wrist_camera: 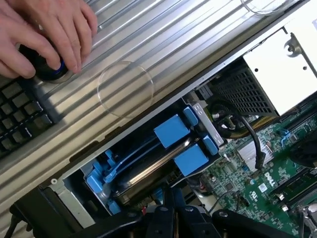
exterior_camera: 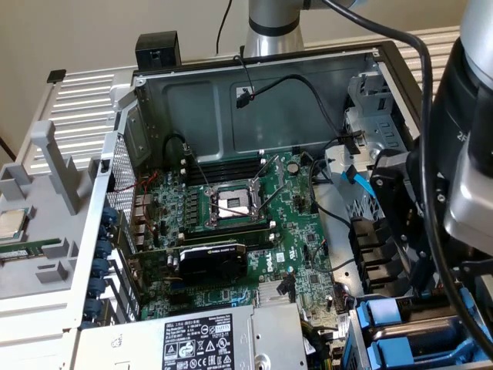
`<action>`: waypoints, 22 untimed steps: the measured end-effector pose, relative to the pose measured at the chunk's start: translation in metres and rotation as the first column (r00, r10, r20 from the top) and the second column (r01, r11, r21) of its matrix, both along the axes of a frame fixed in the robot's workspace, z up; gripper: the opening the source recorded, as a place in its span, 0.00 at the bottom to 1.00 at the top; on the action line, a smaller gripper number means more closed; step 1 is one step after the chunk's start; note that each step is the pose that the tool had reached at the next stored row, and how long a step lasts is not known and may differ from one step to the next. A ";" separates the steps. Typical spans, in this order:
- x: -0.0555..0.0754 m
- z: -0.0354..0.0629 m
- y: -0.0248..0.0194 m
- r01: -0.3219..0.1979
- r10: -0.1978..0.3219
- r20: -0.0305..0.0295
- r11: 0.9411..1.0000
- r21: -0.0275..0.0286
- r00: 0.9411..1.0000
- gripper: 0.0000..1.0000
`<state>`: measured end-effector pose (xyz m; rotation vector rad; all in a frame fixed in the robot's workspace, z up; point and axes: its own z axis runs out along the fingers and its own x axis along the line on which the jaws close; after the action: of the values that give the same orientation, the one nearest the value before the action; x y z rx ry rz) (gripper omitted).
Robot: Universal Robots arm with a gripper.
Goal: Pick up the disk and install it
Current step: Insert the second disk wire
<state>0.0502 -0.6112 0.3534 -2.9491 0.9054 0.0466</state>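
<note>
One DELL-marked motherboard (exterior_camera: 254, 231), closed fingers (wrist_camera: 168, 210) just over the blue-framed disk (wrist_camera: 158, 163) in its bay.

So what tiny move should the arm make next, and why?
Probably a gentle nudge straight along the slot. The closed gripper sits right at the end of the disk, which already lies in the blue bay. Whether it is fully home I can't tell.

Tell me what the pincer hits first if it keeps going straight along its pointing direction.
Most likely the blue drive frames in the bay directly ahead of the shut pincer; a silver drive edge lies between them. Depth is unclear.
</note>
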 end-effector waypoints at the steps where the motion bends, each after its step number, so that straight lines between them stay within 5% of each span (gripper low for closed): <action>1: 0.000 0.0001 0.0000 -0.017 0.017 0.001 1.000 0.000 1.000 0.11; 6: 0.000 0.0003 -0.0001 -0.081 0.081 0.007 0.997 0.000 0.997 0.11; 9: 0.000 0.0003 -0.0001 -0.093 0.093 0.014 0.996 -0.001 0.996 0.11; 14: 0.003 0.0008 -0.0001 -0.101 0.101 0.017 0.995 -0.001 0.995 0.11; 18: 0.005 0.0007 -0.0002 -0.114 0.114 0.014 0.994 -0.004 0.993 0.11; 22: 0.005 0.0016 -0.0001 -0.127 0.127 0.001 0.992 -0.013 0.992 0.11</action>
<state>0.0551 -0.6114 0.3550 -3.0142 0.7196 0.0431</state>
